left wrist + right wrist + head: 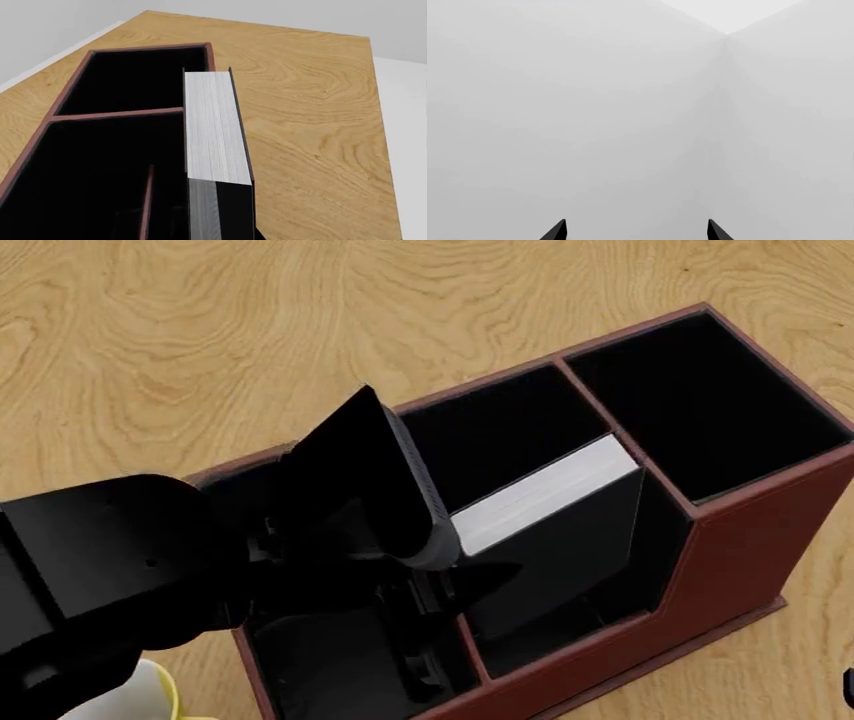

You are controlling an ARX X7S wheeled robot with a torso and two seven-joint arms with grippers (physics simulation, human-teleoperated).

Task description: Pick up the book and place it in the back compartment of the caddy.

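Observation:
The book [541, 495], black with white page edges, leans at a tilt inside the maroon caddy [747, 540]. Its lower end dips into the small middle cell beside the lowest outer wall, the back compartment [587, 615]. I cannot tell whether it touches the floor there. My left gripper [434, 540] hangs over the caddy, shut on the book's upper end. In the left wrist view the book [210, 125] runs away from the left gripper [220, 236], along the caddy [113, 116]. My right gripper [636, 231] is open and empty, facing a blank grey wall.
A white-and-yellow mug [147, 695] stands at the near left, partly under my left arm. The caddy's tall end cell [707, 400] is on the far right. The wooden table [200, 360] stretches behind the caddy, and its far edge [373, 50] shows in the left wrist view.

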